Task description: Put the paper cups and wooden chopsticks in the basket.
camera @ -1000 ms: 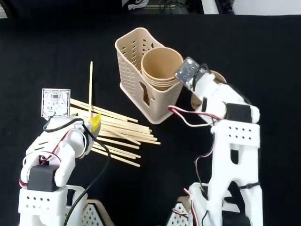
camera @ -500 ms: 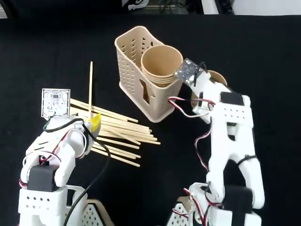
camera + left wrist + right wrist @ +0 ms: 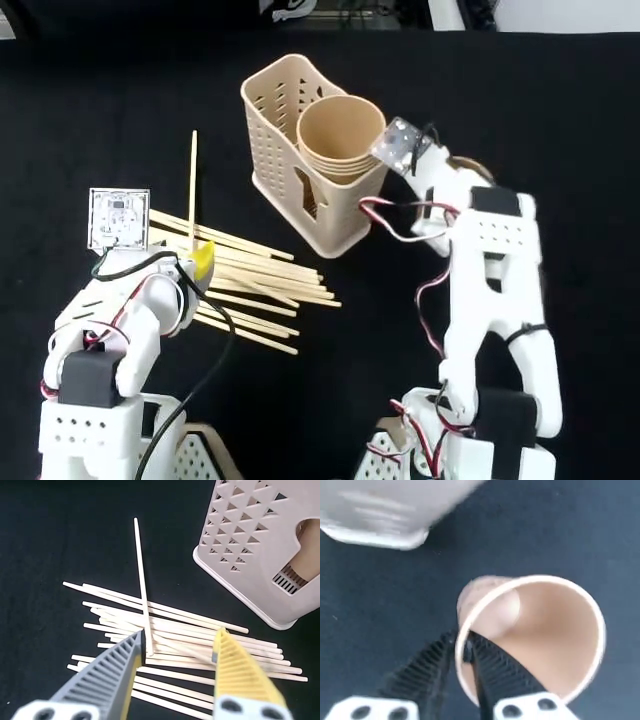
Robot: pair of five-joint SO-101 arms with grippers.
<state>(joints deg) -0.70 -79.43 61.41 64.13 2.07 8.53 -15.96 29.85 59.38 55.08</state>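
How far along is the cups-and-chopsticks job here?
Done: a stack of cups sits in the basket. In hand: the right gripper pinches one more cup by its rim. To do: the chopsticks lie on the table under the open left gripper.

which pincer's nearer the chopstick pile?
Left. The left pincer hangs open right over the chopsticks; the right pincer is on the basket's other side, shut on a cup.

The ribbed black plastic fingers (image 3: 500, 672) of my right pincer (image 3: 462, 640) grip a paper cup (image 3: 555, 630), matt brown with a smooth inside. My left pincer (image 3: 180, 637) is ribbed plastic too. The chopsticks (image 3: 170, 630) are bare pale wood, the basket (image 3: 250, 545) is smooth beige plastic, and the table (image 3: 560, 120) is matt black cloth.
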